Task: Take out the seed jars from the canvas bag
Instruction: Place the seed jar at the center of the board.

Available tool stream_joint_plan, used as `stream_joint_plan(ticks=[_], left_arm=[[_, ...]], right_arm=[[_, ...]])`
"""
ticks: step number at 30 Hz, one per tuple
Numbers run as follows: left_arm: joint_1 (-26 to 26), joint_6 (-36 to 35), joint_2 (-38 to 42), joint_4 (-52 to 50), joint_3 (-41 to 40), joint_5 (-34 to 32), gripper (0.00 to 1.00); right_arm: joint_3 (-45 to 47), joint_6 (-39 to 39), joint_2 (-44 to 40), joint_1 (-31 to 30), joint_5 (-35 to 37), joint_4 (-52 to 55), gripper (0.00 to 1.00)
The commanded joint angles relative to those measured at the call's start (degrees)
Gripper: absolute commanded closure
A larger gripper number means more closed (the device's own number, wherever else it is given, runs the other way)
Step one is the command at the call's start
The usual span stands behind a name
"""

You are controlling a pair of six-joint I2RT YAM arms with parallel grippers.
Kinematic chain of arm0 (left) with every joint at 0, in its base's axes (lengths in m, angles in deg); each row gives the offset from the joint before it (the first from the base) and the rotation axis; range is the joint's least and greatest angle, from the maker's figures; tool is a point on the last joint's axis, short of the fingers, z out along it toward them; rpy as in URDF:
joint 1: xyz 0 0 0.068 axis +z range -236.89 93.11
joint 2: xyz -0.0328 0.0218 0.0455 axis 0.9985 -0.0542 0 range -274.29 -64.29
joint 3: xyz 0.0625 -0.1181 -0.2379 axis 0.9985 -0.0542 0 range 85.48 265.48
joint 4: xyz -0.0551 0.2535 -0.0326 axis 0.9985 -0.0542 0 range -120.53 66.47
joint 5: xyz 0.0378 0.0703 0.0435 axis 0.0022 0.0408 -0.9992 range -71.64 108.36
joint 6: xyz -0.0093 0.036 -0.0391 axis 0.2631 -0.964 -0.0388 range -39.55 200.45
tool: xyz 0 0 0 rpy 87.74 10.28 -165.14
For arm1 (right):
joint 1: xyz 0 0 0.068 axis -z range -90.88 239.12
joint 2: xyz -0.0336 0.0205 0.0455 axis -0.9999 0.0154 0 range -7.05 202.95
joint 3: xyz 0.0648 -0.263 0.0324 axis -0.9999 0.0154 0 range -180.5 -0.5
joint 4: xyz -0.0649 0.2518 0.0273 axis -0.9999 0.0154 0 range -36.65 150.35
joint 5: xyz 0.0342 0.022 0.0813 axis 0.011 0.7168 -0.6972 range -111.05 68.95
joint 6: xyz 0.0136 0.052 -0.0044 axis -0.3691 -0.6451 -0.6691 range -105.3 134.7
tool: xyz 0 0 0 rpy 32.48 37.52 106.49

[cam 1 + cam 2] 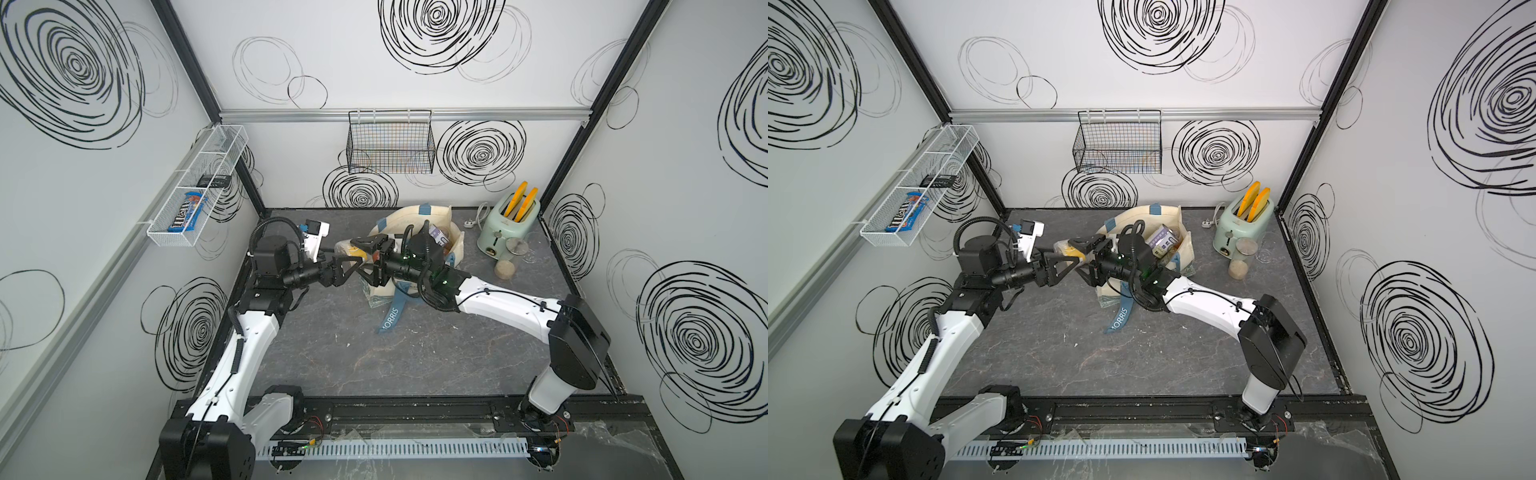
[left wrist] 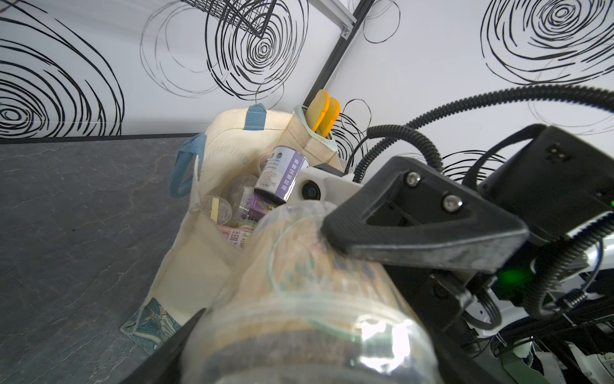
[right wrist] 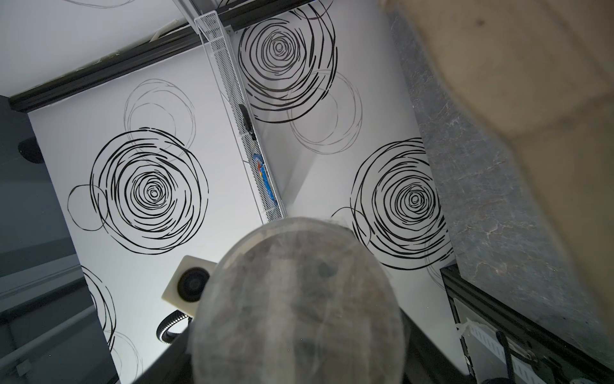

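In both top views the two arms meet nose to nose in the middle of the frame, above the left edge of the bag's mouth. From the left of the frame comes the left gripper [image 1: 355, 266], its fingers [image 2: 181, 339] set wide about the near end of one seed jar [image 2: 309, 299]. One dark finger lies right along the jar's side at the lower left of the left wrist view and its partner is hidden, so I cannot tell whether they press on the jar or only straddle it. The jar hangs in the air between the two wrists, clear of the tabletop [image 1: 374, 353] and just left of the bag. Its long axis seems to run left to right along the line joining the arms: the right wrist view shows its round face head-on at bottom centre. From the jar's right the right gripper [image 1: 1079, 257] pinches it, one finger [image 2: 415, 229] lying flat against its curved wall. Further right the canvas bag [image 1: 415, 216] sits open, with other seed jars [image 2: 229, 206] and a purple-labelled can [image 2: 282, 173] inside. This reads as a hand-over: both arms are at the jar, and the left one, with bare tabletop on its side, looks the one to carry it off once its fingers close.
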Motion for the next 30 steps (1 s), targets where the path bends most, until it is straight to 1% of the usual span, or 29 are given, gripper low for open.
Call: stream_joint_plan(ticks=[1,5,14,15,16,23,26,30], left_arm=[[0.19,1.11,0.15,3.79,-0.62,2.86,0.18],[0.26,1.52,0.31,4.05,-0.67,3.07,0.18],[0.67,1.85,0.43,4.19,-0.89,2.76,0.18],[0.86,2.08,0.55,4.21,-0.93,2.80,0.18],[1.12,2.31,0.60,4.42,-1.05,2.80,0.18],[4.84,2.92,1.25,4.10,-1.53,3.51,0.19],[6.50,0.77,1.11,1.54,-0.77,3.11,0.19],[8.36,-4.50,0.68,-4.74,0.71,1.47,0.18]], right_arm=[[-1.64,-1.06,-0.04,-0.47,0.39,-1.22,0.26],[-1.47,-0.98,-0.01,-0.49,0.41,-1.20,0.24],[-0.81,-0.29,-0.87,-0.39,0.40,0.30,0.14],[-0.87,0.02,-1.10,-0.37,0.46,0.92,0.00],[-0.99,0.52,-1.34,-0.30,0.63,1.54,0.02],[-2.39,9.51,-5.95,1.48,4.82,10.14,0.03],[-2.07,15.46,-8.97,2.65,7.66,13.85,0.03],[-1.58,23.63,-12.49,4.57,8.12,17.60,0.03]])
